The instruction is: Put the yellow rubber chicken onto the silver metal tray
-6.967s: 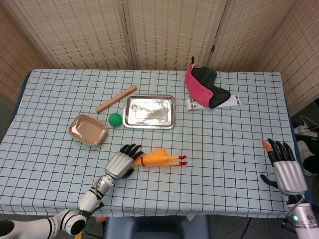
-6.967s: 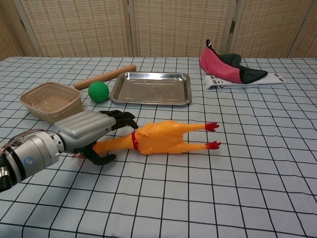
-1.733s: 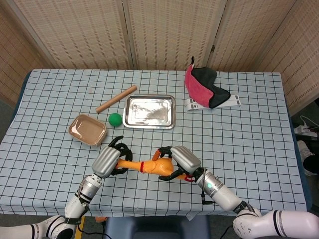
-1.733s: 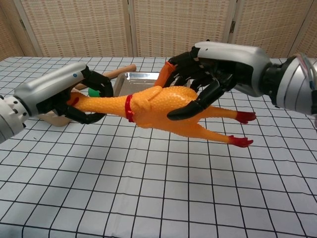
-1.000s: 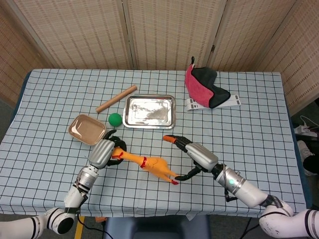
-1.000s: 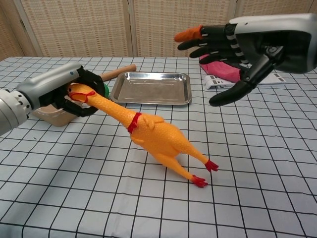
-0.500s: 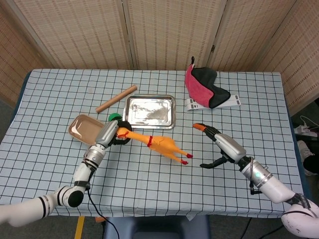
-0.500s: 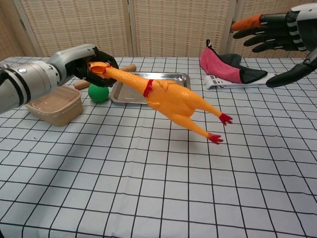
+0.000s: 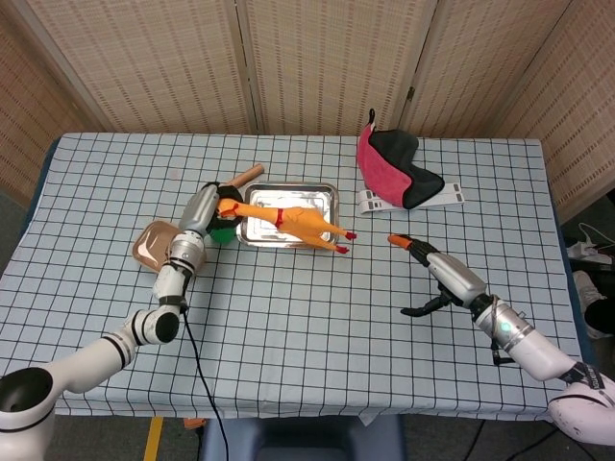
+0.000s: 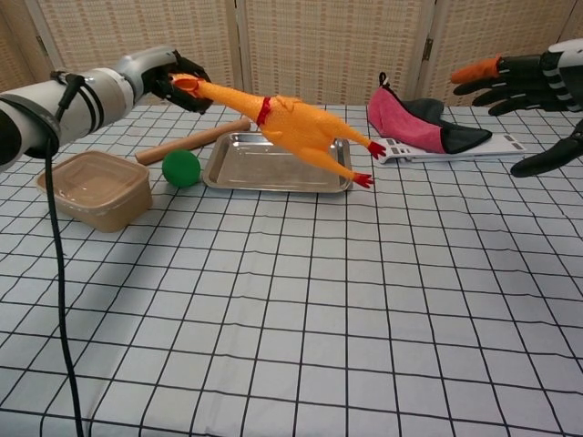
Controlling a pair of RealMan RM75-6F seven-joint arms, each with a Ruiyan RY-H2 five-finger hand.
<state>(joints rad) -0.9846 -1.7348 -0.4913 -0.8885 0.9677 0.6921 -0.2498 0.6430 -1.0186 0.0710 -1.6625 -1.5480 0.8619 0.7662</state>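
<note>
From the head view, your left hand [image 9: 213, 206] grips the yellow rubber chicken [image 9: 288, 223] by its head, its body hanging over the silver metal tray [image 9: 326, 192]. Your right hand [image 9: 440, 274] hovers well to the right, fingers spread, holding nothing.

From the chest view, the chicken's feet overhang the tray's right front corner; the green ball [image 10: 181, 167] sits just left.

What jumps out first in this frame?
The chicken, held by its head in the left hand, hangs in the air above the tray, feet toward the tray's right end. At the far right, the right hand hovers empty with fingers spread.
</note>
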